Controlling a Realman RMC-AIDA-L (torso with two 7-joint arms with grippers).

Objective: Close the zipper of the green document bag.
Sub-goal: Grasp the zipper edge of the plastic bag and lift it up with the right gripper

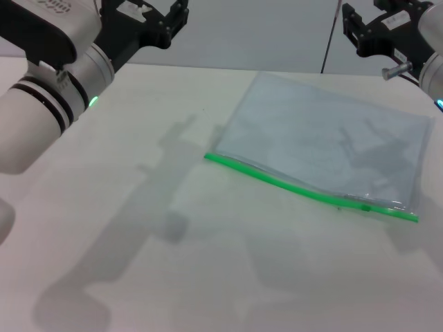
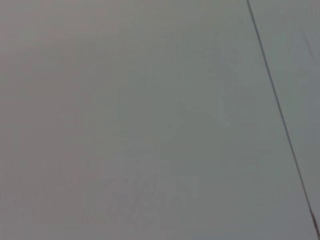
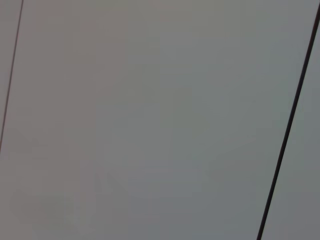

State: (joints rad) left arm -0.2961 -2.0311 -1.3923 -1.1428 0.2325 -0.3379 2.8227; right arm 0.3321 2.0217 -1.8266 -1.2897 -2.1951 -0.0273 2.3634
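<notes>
The green document bag (image 1: pixel 325 138) lies flat on the white table (image 1: pixel 138 228), right of centre in the head view. It is a translucent bluish-grey pouch. Its zipper (image 1: pixel 291 185) is a bright green strip along the near long edge, running from the left corner to the right one. A tiny slider (image 1: pixel 365 205) seems to sit close to the right end. My left gripper (image 1: pixel 169 26) hangs open high over the table's far left. My right gripper (image 1: pixel 356 31) hangs open above the bag's far right corner. Neither touches the bag. Both wrist views show only a plain grey surface crossed by dark lines.
A thin dark line (image 1: pixel 331 38) runs down behind the table's far edge, and also shows as a line (image 2: pixel 280 115) in the left wrist view and a line (image 3: pixel 287 135) in the right wrist view. Arm shadows fall across the table and the bag.
</notes>
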